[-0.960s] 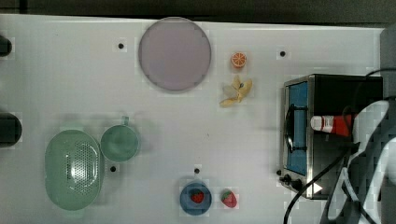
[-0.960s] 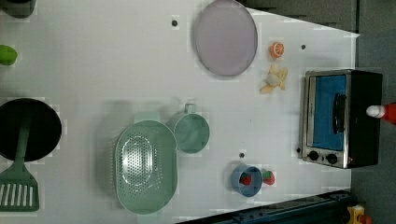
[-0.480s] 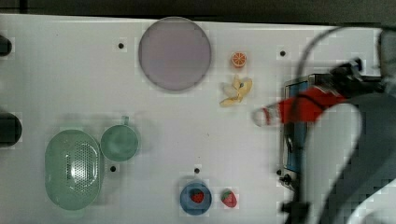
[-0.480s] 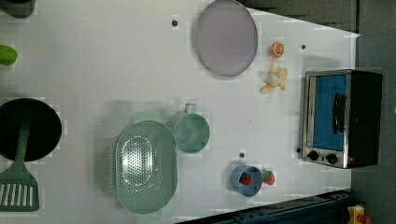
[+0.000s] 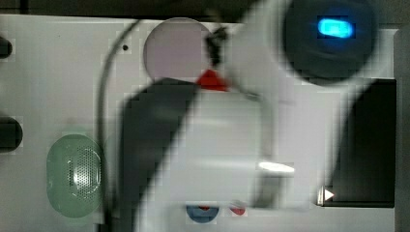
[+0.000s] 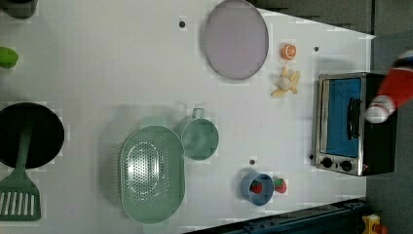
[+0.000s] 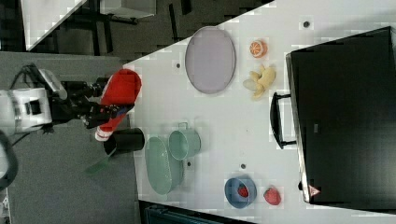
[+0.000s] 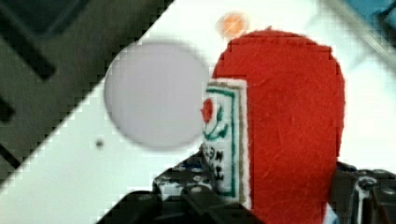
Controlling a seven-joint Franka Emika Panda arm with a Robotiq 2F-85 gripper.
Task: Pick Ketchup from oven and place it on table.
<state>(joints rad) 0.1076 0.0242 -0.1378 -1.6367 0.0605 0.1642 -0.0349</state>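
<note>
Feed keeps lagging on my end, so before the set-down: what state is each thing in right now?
Ketchup bottle: clamped in the hand, off the table, cap on.
Hand: shut on the bottle.
Oven: door closed.
Plate: bare, flat on the table.
Blue bowl: upright, one strawberry inside.
Green cup: upright.
Colander: upright.

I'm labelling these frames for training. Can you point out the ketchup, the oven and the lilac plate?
Ketchup (image 7: 122, 89), right view, on its red body.
Oven (image 6: 345, 117), left view, on its blue glass door.
Plate (image 6: 235, 39), left view, on its bare middle.
</note>
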